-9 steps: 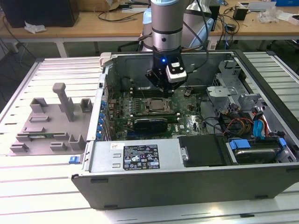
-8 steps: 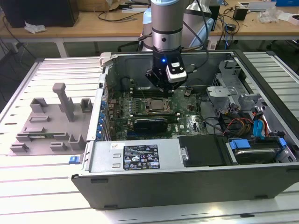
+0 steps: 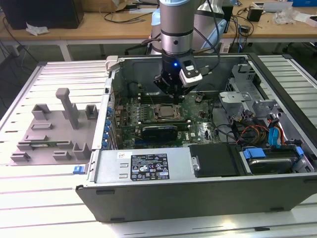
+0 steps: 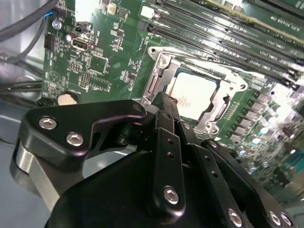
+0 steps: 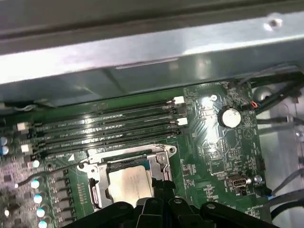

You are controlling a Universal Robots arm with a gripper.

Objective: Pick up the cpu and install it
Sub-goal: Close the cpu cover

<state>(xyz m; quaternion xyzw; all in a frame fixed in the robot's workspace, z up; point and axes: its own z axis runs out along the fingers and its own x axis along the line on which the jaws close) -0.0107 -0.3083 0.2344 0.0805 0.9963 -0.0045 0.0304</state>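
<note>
Jaws together, empty | gripper poised over socket rim | cpu lies flat inside socket, mid-motherboard | judged: installing, cpu placed | you must verify it sits level before anything presses it

Cpu silvery — motherboard green — hand black, case grey.

In the first wrist view the tool covers one edge of the socket and one side of the cpu lying in it. In the second wrist view its dark body hides a socket corner, and glare washes out the cpu's top. In the exterior view the arm, cut off at the picture's edge, screens the motherboard beyond the socket.
</note>
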